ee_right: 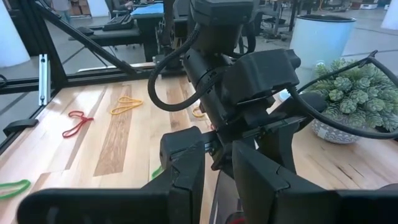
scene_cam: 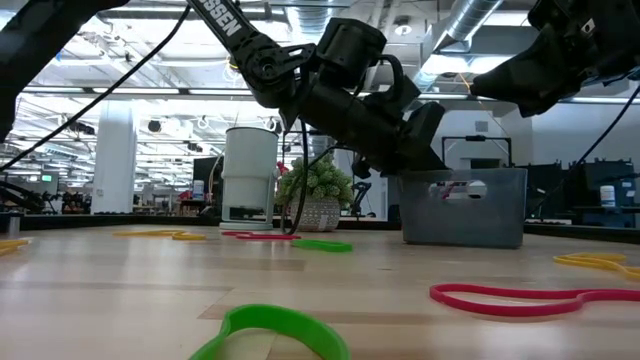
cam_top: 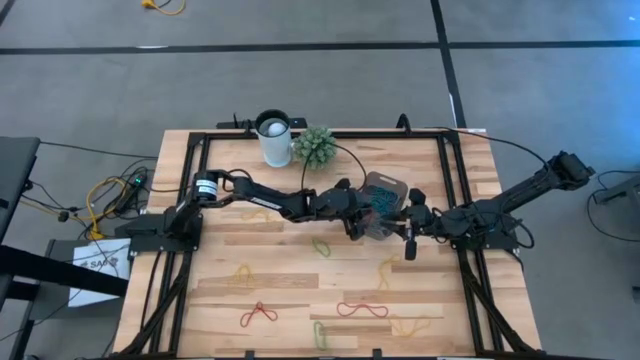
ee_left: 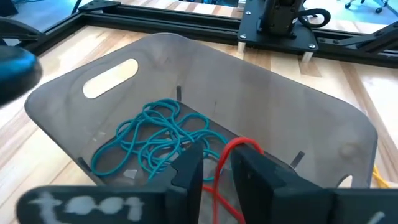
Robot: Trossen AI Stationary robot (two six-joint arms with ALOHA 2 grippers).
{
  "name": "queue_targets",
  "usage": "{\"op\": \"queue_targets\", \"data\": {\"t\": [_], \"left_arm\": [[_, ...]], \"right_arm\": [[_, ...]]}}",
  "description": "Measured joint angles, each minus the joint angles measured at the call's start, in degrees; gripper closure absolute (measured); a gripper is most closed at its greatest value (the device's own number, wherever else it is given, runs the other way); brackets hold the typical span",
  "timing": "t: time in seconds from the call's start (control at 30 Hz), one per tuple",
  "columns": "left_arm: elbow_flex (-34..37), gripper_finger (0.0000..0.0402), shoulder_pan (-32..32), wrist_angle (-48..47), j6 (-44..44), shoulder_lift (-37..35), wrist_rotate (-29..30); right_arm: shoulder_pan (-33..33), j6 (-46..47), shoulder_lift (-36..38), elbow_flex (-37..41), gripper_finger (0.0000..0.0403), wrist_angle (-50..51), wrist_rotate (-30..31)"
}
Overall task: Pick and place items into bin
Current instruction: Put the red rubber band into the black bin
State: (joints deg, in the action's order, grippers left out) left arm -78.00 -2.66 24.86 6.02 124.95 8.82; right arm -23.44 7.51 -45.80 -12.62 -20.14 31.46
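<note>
A red rubber band (ee_left: pixel 219 173) is pinched between the nearly closed fingers of the left gripper (ee_left: pixel 217 169), its loop standing up just past the fingertips and its tail trailing back beneath them. Directly below and ahead of this gripper the bin (ee_left: pixel 261 93) is seen, with a tangle of teal bands (ee_left: pixel 155 138) lying on its floor just beyond the fingertips, so the release is judged to be close. The right gripper (ee_right: pixel 216 163) is held just beside the bin on the side away from the left arm, with its fingers drawn near together and nothing visibly held between them. The bands are judged to be very light, limp and stretchy: no stiffness can be counted on, and a loop is expected to sag, twist or cling to a finger pad when let go. A hold is best taken across a single strand where it lies flat on the wood, with the fingers brought right down to the table (cam_top: pixel 280 250), since the strands are thin and easily missed. Other bands remain on the table off to the side of the left gripper, among them a red loop (cam_top: pixel 258 315), a second red one (cam_top: pixel 362 309), a green one (cam_top: pixel 320 333) and yellow ones (cam_top: pixel 385 272).
</note>
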Motion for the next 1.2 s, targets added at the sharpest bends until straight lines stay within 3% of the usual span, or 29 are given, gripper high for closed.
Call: {"op": "queue_targets", "data": {"t": [0.23,0.43,0.53,0.7,0.77,1.03,1.2], "left_arm": [[0.0,0.0319,0.0,-0.65,1.67,0.0,-4.03],[-2.28,0.0319,-0.09,-3.11,1.89,0.0,-4.04],[-6.24,0.0319,-0.26,-10.09,1.86,0.0,-4.04],[-15.65,0.0319,-0.46,-34.27,1.84,-0.13,-1.87],[-17.32,0.0319,-0.35,-39.67,1.52,-0.12,0.48],[-18.73,0.0319,0.97,-41.35,-2.17,-0.83,0.83],[-18.8,0.0319,1.58,-46.27,-3.41,-7.09,0.84]], "right_arm": [[0.0,0.0,0.0,0.0,0.0326,0.0,0.0],[0.0,-0.01,0.0,0.0,0.0326,0.0,0.0],[0.0,0.0,0.0,0.0,0.0326,0.02,0.0],[0.0,-0.01,0.0,0.0,0.0326,0.08,0.02],[0.0,-0.01,0.0,0.0,0.0326,0.09,0.0],[0.0,0.01,0.0,0.0,0.0326,0.21,0.02],[0.0,0.02,-0.02,0.0,0.0326,1.14,0.01]]}}
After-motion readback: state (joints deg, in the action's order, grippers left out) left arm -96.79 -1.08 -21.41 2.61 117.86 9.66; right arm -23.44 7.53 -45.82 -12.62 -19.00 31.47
